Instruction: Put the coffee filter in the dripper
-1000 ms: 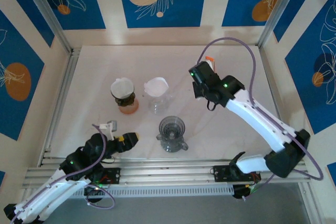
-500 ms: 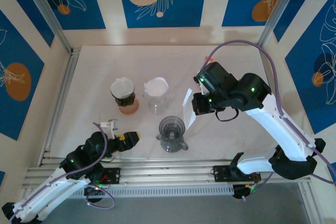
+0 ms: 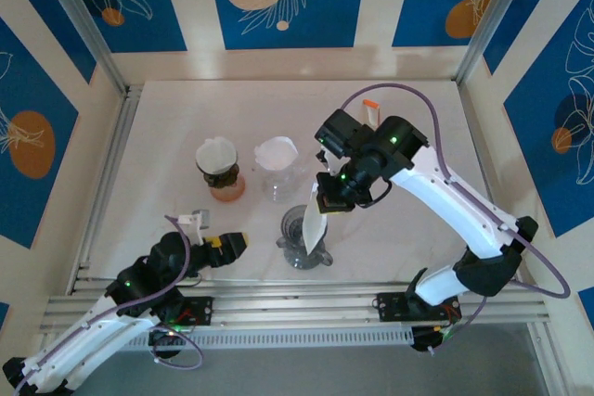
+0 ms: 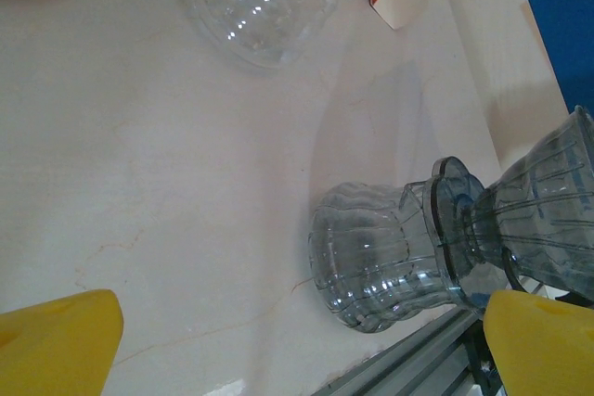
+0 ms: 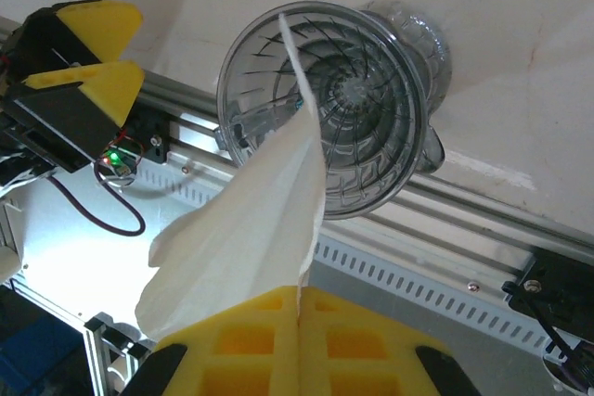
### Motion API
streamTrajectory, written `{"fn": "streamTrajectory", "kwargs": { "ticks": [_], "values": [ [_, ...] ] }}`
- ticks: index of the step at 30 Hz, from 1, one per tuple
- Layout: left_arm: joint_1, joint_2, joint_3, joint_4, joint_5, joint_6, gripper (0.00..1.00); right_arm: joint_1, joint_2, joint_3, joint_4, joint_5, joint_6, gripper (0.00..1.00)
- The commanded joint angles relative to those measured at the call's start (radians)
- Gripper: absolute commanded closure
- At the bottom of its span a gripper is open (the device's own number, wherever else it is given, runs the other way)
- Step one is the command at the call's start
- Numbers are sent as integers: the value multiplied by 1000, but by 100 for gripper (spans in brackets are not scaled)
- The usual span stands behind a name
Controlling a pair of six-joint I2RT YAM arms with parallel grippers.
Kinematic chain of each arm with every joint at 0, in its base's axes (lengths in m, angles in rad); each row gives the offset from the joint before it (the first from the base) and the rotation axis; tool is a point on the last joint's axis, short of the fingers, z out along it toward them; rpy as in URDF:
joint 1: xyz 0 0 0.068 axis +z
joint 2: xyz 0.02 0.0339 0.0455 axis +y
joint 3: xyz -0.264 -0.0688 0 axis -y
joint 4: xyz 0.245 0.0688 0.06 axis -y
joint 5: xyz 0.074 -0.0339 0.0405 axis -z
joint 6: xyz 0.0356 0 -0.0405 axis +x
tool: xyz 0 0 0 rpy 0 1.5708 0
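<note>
Right tool (image 5: pixel 299 322) is clamped shut on the coffee filter (image 5: pixel 251 229), with the paper pinched at its wide end between the yellow pads (image 5: pixel 232 340). The filter is held flat and folded, hanging from the tool with its narrow tip pointed down at the dripper (image 5: pixel 362 108). In the right wrist view the tip is seen over the dripper's open mouth, near the rim on the side facing the left arm; whether paper and rim touch cannot be told. In the top view the filter is seen overlapping the dripper from above. The dripper, grey and ribbed, is stood upright on the white surface (image 3: pixel 167 136) near the front edge, just ahead of the rail. Left tool (image 4: pixel 297 345) is parked low at the front left, jaws spread wide, nothing between them, dripper base in its camera view. Farther back on the surface, a dark and orange vessel (image 3: pixel 221 178) and a clear glass vessel (image 3: pixel 278 183) are stood side by side, each topped with white paper.
</note>
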Motion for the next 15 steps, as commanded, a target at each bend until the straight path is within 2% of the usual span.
{"fn": "streamTrajectory", "kwargs": {
  "ticks": [1, 15],
  "values": [
    [-7, 2, 29, 22, 22, 22, 0, 10, 26, -21, -26, -34, 29, 100],
    [-7, 2, 25, 49, 38, 26, 0, 27, 94, -108, 62, 32, 20, 100]
  ]
}}
